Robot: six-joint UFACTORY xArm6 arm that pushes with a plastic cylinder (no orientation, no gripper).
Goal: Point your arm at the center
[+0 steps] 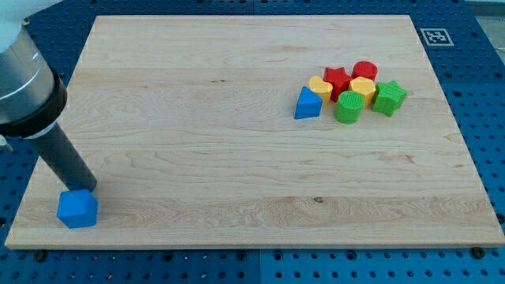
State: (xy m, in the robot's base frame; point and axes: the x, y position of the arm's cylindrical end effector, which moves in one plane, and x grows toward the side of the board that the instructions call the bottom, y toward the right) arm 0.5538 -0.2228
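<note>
My tip [85, 188] rests on the wooden board [237, 118] at the view's bottom left, touching the top edge of a blue cube-like block [77, 208]. The dark rod rises up and to the left toward the arm's grey body. At the view's upper right sits a tight cluster: a blue triangle [308, 103], a yellow block [319, 87], a red star [338, 79], a red cylinder [364, 71], a yellow hexagon-like block [362, 88], a green cylinder [348, 107] and a green star [389, 98]. The cluster is far from my tip.
The board lies on a blue perforated table [473, 55]. A black-and-white marker tag [435, 35] sits just off the board's top right corner. The board's bottom edge runs close below the blue cube.
</note>
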